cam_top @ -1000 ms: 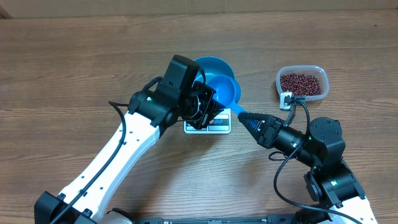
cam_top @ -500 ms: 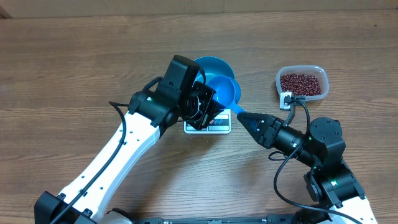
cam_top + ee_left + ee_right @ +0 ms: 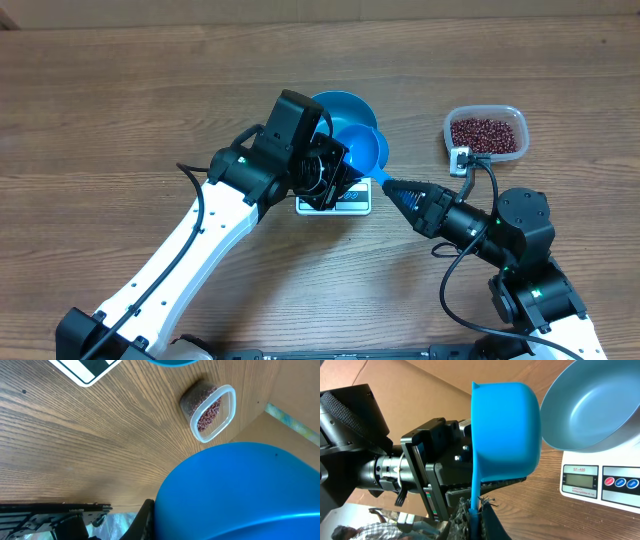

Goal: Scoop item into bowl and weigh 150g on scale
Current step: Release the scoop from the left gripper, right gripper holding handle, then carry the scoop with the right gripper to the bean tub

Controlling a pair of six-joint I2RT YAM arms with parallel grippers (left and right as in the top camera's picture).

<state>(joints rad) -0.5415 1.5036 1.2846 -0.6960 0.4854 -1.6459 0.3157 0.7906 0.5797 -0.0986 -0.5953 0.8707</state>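
Observation:
The bright blue bowl (image 3: 345, 112) stands on the white scale (image 3: 350, 203), and its inside looks bare (image 3: 590, 405). My left gripper (image 3: 330, 165) is shut on the rim of a small blue scoop; in the left wrist view one dark finger (image 3: 144, 521) presses against the scoop's wall (image 3: 240, 490). My right gripper (image 3: 400, 188) is shut on the handle of the same scoop (image 3: 362, 150), which hovers over the bowl's near edge. The scoop (image 3: 505, 430) is seen from behind, its handle clamped between the jaws (image 3: 476, 510). The red-brown beans (image 3: 485, 133) lie in a clear tub.
The clear tub (image 3: 510, 112) sits at the right back of the wooden table, also in the left wrist view (image 3: 227, 407). The scale's display and buttons (image 3: 600, 480) face the front. The left arm's wrist (image 3: 420, 470) stands close behind the scoop.

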